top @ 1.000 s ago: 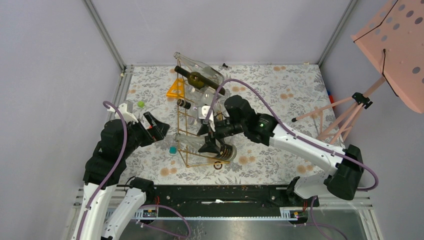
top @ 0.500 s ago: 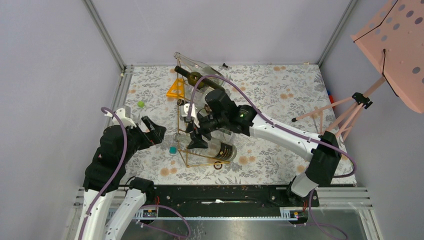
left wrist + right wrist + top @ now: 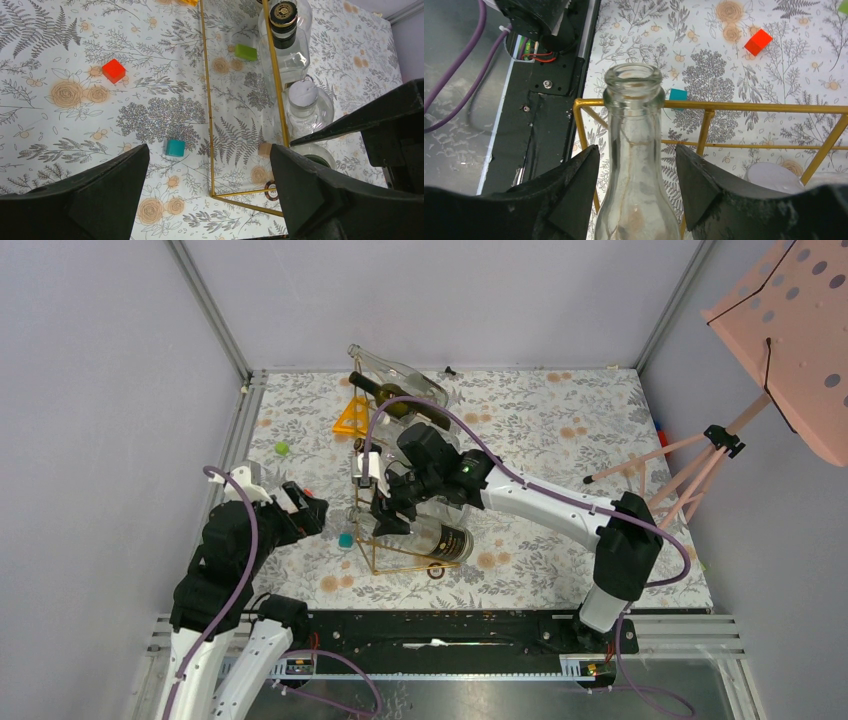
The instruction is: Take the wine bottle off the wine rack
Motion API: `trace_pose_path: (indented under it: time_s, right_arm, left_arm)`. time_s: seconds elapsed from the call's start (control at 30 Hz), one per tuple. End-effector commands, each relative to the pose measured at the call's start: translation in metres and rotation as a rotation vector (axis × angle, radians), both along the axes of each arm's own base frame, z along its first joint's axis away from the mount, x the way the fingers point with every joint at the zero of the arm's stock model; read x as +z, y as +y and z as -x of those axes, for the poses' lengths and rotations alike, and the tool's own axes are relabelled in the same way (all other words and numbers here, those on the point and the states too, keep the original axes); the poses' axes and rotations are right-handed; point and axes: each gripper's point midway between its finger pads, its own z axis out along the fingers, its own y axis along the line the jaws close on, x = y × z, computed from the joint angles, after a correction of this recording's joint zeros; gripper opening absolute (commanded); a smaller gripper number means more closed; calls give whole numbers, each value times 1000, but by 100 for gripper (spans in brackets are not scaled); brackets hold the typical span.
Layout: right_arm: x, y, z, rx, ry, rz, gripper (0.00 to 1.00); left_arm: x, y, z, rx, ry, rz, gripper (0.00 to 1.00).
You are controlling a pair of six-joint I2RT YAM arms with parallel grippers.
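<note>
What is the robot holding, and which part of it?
Nothing yet. The right gripper straddles the neck of the clear bottle, with gaps on both sides; the left gripper is open and empty.

Floral table [image 3: 580, 420] under wine rack [image 3: 208, 125], cubes [image 3: 175, 147]

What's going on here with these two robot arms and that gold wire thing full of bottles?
The right gripper straddles the neck of a clear glass wine bottle resting on the tall gold wire wine rack, jaws not yet clamped. The left gripper hovers wide open over the floral table beside the rack, holding nothing. That bottle is still on the rack.
</note>
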Motion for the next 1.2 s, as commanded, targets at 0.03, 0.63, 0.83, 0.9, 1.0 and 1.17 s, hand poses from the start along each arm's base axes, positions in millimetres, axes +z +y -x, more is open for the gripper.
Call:
trace_pose_path:
  time_s: [0.03,0.63,0.83,0.9,1.0,1.17]
  right_arm:
    - [12,15,-14,-38,-61,-43,61]
    - [6,23,-27,-79,-75,-31,40]
    - [23,16,-22,-69,-93,-56,18]
    - [29,13,-19,-68,-96,-68,9]
    - [38,6,-15,-74,-101,-80,0]
    - [60,-10,-6,-74,-135,-121,0]
  left_arm:
    - [17,4,-5,26,-105,10,99]
    - [18,8,-4,49,-123,17,99]
    - [18,10,-4,59,-121,15,99]
    - [17,10,-4,61,-121,15,99]
    - [18,10,-5,62,-122,15,99]
    - [17,10,-5,60,-117,15,99]
